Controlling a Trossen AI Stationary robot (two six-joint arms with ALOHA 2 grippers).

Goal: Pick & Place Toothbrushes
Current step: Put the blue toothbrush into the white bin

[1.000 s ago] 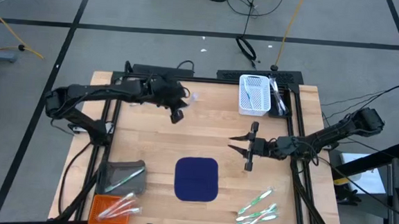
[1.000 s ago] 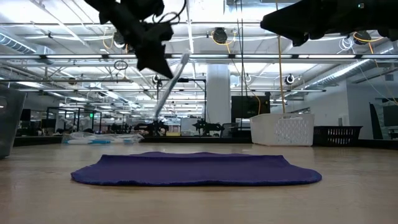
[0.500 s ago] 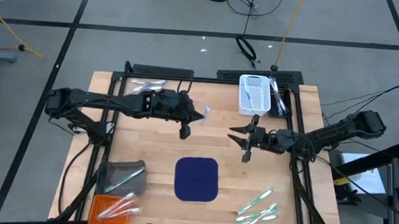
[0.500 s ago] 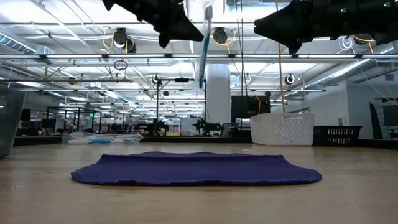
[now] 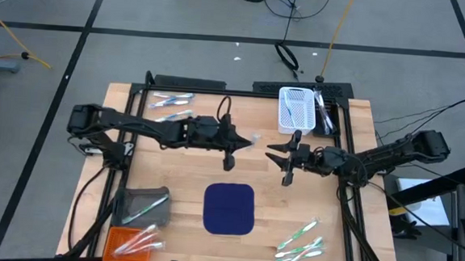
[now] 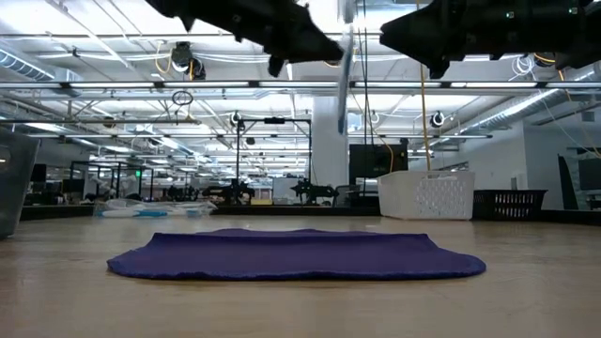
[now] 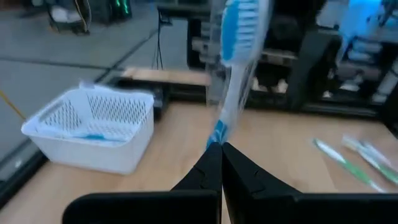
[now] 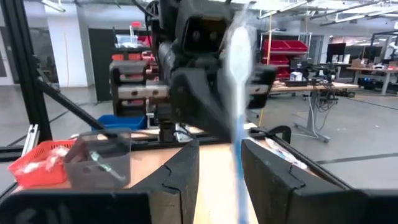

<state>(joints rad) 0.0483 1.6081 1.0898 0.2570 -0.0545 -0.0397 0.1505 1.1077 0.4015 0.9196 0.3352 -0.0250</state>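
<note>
The left claw (image 7: pixel 221 152), shut tight, pinches a blue-and-white toothbrush (image 7: pixel 236 68) around the middle. Light, stiff and slick, it could swivel; the handle hanging below looks the surer hold for the half-open, empty right claw (image 5: pixel 282 160).

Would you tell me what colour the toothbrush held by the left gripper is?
The toothbrush is blue and white; the left wrist view shows it best.

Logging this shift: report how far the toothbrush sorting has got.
Done: toothbrushes lie in the white basket, grey bin and orange bin. In hand: left gripper holds a blue-and-white toothbrush before the open right gripper. Left: green toothbrushes and a blue cluster.
</note>
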